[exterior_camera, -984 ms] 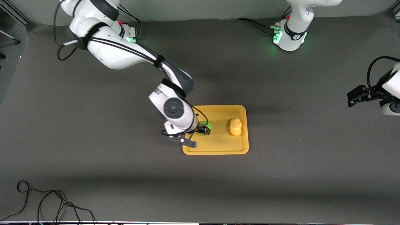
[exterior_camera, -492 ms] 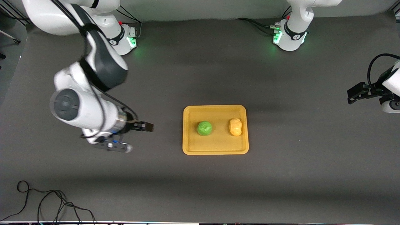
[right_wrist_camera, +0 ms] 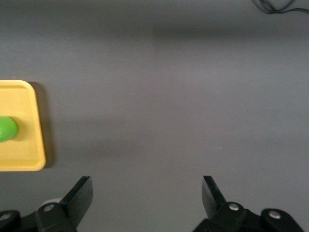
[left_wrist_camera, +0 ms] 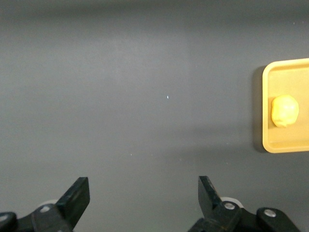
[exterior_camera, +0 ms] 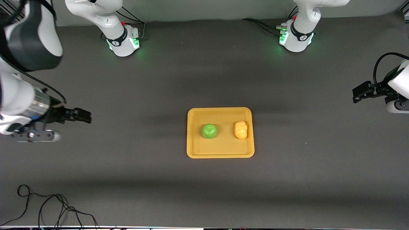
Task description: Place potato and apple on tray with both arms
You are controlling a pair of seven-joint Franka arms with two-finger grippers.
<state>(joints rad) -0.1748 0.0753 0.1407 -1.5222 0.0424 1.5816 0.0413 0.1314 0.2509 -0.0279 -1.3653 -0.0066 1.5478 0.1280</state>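
The round bright-green apple and lumpy yellow-orange potato lie side by side on the flat yellow-orange plastic tray. Both hands, right and left, hover spread and empty over bare desk, well apart from the tray at their own ends.

No text, label or number seems readable anywhere in these views.

Both arms were way out at the table's ends, well apart. Right gripper hung over bare tabletop at its own end, jaws spread wide and empty. Left gripper hovered at its end, same deal: fingers open, holding nothing.
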